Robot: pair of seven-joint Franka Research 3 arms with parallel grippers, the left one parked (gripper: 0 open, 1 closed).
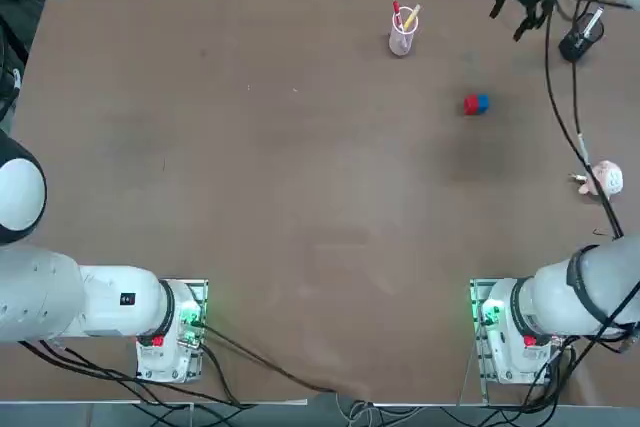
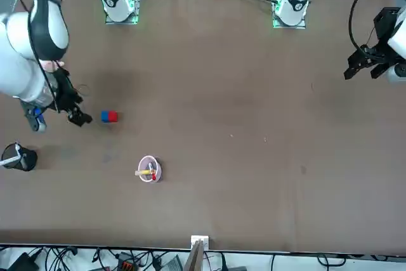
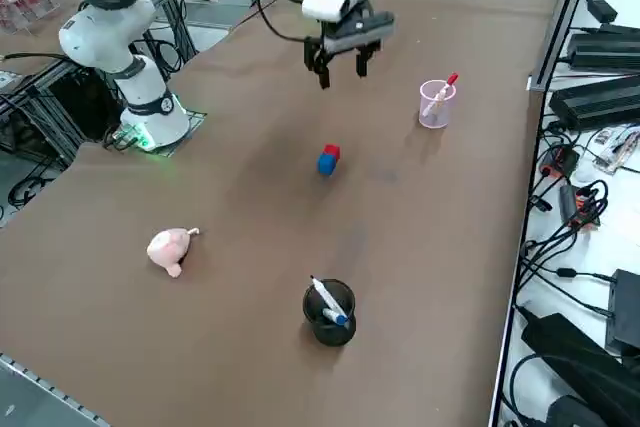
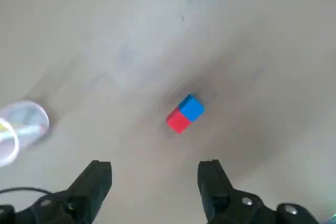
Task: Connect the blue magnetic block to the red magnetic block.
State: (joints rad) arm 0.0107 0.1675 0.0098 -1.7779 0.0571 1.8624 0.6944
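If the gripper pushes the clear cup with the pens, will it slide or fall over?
The clear cup looks light and narrow, so it probably tips easily. Its pens lean above the rim, likely raising the balance. A low push may slide it.

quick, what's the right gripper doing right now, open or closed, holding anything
Right gripper: open, holding nothing, raised above the table, clear of the joined blue block and red block.

Lighting's bright and even from overhead, shadows on the table [image 1: 300,197] are soft smudges. Wrist view looks washed out and slightly blurry.
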